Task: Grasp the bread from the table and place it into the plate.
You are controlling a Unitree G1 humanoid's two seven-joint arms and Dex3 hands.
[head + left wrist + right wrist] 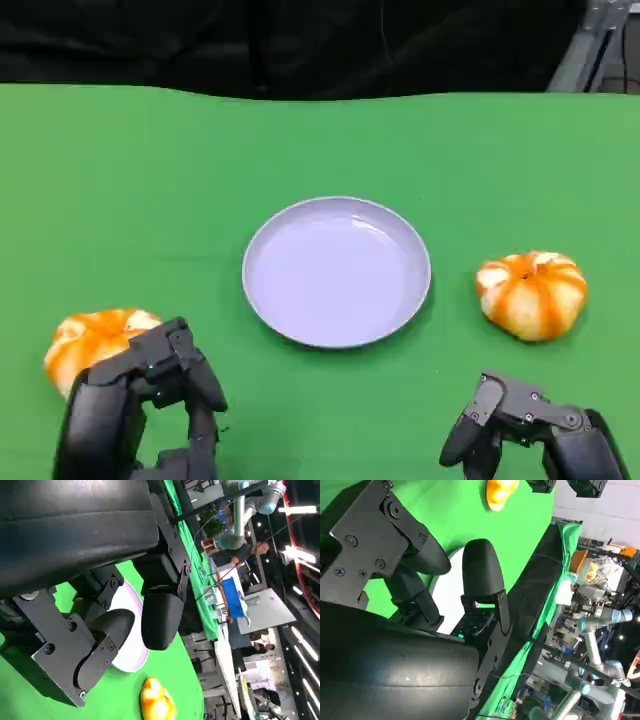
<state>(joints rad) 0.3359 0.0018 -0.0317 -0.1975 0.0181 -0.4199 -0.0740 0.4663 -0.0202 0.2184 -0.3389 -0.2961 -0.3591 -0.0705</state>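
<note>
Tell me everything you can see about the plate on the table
The plate is round, shallow and pale lavender, with a raised rim and a smooth, slightly glossy surface that looks like plastic. It sits flat and upright near the middle of the green table, with nothing in it. One orange-and-white bread lies to its right and another to its lower left, both apart from it. Neither hand touches it.

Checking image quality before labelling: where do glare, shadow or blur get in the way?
Head view: even light, a soft sheen on the plate, both breads sharp. Left wrist view: bright ceiling strips flare, and the near left hand is blurred. Right wrist view: the right hand looms dark, background hazy.
</note>
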